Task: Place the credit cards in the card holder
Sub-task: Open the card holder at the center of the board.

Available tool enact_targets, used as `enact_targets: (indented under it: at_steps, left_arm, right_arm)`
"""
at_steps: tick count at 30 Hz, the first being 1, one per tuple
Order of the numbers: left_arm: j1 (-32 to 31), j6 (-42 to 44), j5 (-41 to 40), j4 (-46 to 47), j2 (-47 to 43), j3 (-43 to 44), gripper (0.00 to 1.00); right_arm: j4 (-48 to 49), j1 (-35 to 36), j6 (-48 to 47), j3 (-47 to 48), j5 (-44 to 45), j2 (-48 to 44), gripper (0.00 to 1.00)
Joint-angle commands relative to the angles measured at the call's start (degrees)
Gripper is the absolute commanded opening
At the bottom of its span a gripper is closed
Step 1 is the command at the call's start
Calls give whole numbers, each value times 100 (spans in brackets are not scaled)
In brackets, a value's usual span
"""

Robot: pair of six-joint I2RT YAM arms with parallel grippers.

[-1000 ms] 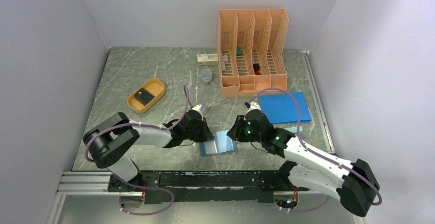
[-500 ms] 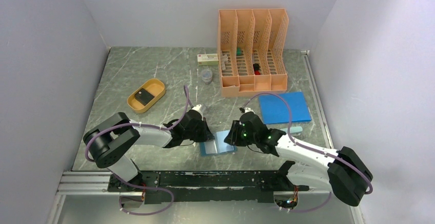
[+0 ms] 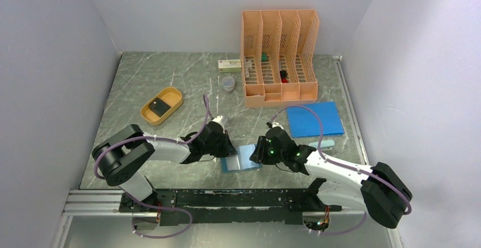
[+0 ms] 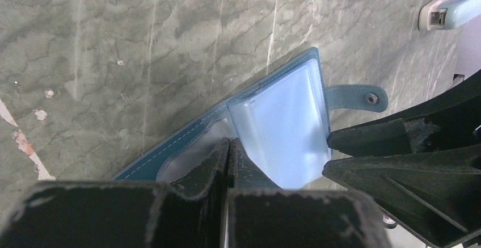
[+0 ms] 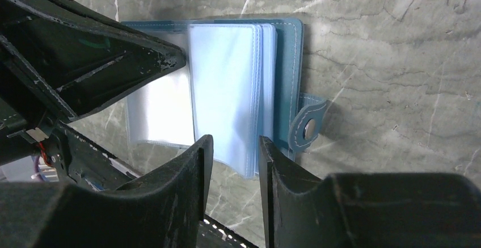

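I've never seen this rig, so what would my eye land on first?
The open teal card holder lies at the front of the table, with both arms' jaws over it: left shut, right apart. Behind stands a tall orange file rack. At left, an orange tray holds one dark card.

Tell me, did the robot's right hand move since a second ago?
Yes. The right hand slid toward the bottom of the overhead view, away from the blue sheet, whose corner its wrist overlapped before.
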Motion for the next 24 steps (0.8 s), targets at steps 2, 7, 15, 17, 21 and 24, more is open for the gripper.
enact_targets:
  at_steps: [2, 7, 15, 17, 21, 24]
  left_arm:
    - [-14, 220, -353, -726, 276, -244, 5]
    - [-10, 211, -353, -709, 304, -236, 5]
    - [-14, 207, -353, -721, 275, -235, 5]
    - [-13, 203, -348, -734, 257, -226, 5]
    - [-15, 202, -353, -763, 212, -217, 5]
    - [-8, 202, -352, -794, 163, -226, 5]
  right_arm:
    - [230, -36, 31, -88, -86, 16, 38]
    - [412, -40, 32, -125, -288, 99, 35]
    - [753, -38, 62, -190, -617, 69, 32]
    - [958, -39, 74, -212, -765, 99, 32]
    - [1219, -38, 141, -223, -935, 242, 32]
    - [1385, -37, 180, -209, -1019, 317, 32]
